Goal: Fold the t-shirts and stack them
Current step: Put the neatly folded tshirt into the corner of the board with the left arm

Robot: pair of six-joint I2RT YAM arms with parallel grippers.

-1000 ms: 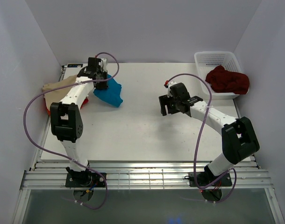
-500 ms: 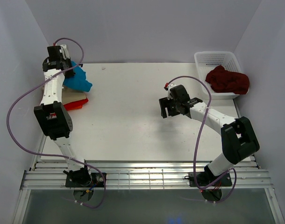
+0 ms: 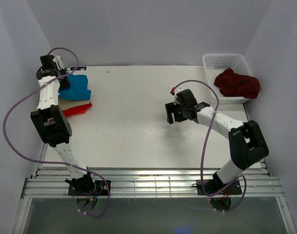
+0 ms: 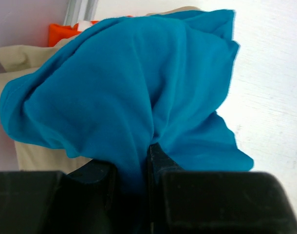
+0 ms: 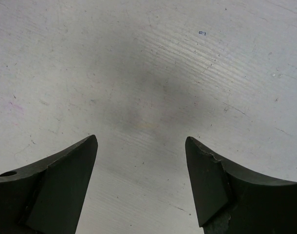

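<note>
1. The white counter [image 3: 139, 126] carries everything, and both arms reach over it from the near edge.
2. A white lattice basket [image 3: 225, 61] stands at the far right corner. The dark maroon t-shirt [image 3: 236, 84] lies crumpled in it and spills over its right rim.
3. At the far left corner the teal blue t-shirt [image 4: 124, 87] sits bunched on top of the beige t-shirt [image 4: 17, 56]. The bright red t-shirt [image 4: 58, 33] shows from under the beige one.
4. The left pincer [image 4: 131, 163] is narrowed onto a gathered fold of the teal blue t-shirt, and the cloth fills the gap between its jaws.
5. The right pincer [image 5: 141, 146] hangs above bare counter right of the middle. Its jaws are spread wide with nothing between them.
</note>
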